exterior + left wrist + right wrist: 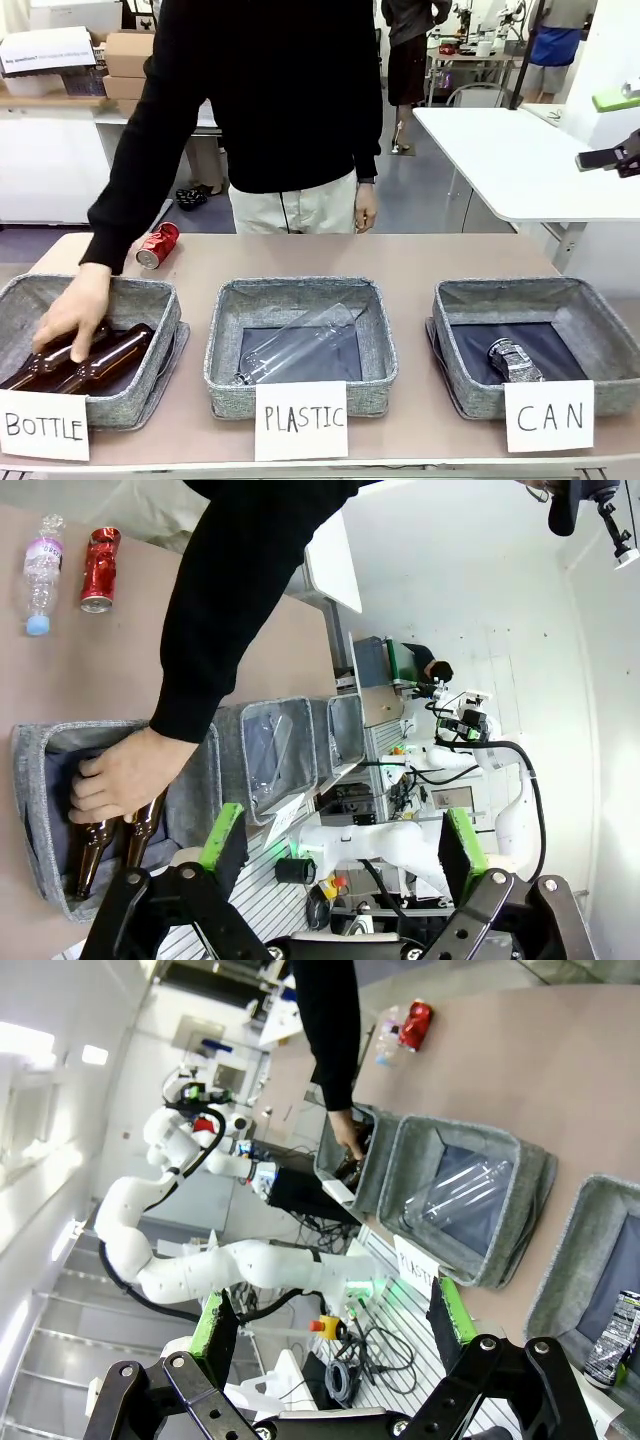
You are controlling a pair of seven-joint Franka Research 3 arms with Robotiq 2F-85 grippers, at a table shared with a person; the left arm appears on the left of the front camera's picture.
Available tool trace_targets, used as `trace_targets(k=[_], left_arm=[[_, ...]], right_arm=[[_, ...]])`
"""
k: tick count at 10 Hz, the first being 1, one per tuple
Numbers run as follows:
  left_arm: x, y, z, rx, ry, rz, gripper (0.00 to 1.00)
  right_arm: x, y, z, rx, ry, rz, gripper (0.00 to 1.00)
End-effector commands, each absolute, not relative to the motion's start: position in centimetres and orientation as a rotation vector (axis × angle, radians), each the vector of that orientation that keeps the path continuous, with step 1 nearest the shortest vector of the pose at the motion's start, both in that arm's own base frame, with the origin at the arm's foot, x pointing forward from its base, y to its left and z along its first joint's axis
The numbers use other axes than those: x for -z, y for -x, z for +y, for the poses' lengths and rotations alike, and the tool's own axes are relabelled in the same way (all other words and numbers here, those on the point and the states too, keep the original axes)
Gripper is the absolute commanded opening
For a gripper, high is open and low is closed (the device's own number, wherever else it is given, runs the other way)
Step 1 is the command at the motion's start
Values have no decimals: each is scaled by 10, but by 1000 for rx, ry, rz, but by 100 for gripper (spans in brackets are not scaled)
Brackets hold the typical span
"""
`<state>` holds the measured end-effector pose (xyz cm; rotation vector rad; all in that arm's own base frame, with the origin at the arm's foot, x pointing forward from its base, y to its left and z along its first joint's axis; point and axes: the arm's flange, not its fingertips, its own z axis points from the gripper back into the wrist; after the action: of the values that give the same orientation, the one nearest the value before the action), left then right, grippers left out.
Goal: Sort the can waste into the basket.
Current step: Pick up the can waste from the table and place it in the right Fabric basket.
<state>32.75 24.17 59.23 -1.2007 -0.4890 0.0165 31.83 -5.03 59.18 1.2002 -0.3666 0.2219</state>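
Two cans lie apart: the silver can [513, 360] sits in the CAN basket [592, 325] beside the spread right claw [333, 1318], the red can [158, 245] on the worktop [400, 255] far beyond the spread left claw [340, 835], perhaps because a person's hand [75, 310] is between

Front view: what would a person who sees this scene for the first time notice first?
First, the person's hand reaching into the BOTTLE basket at the left, resting on the brown glass bottles. Next, the red can lying on the table just behind that basket, outside every basket. The dented silver can already lies in the CAN basket at the right.
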Motion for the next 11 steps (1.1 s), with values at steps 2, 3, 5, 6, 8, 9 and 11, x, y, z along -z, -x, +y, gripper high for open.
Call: trace_targets(k=[2,3,5,6,8,9,11], left_arm=[[-591,-325,240,-9,1184,-489,100],[-591,-325,240,-9,1184,-489,100],[-592,-327,242,-17,1201,-489,100],[-587,-362,214,98,1058,-343,100],[-559,-460,153,187,789,-200,100],[-539,-502,116,238,677,-165,100],[-496,-548,55,261,544,-140,100]], right_arm=[[-593,-318,-51,-244,-1197,-374,100],[-593,-318,-51,-244,-1197,-374,100],[-593,-318,-51,-244,-1197,-374,100],[-593,-318,-51,-244,-1197,-374,100],[-593,-318,-51,-244,-1197,-374,100],[-593,-318,-51,-244,-1197,-374,100],[-593,-318,-51,-244,-1197,-374,100]])
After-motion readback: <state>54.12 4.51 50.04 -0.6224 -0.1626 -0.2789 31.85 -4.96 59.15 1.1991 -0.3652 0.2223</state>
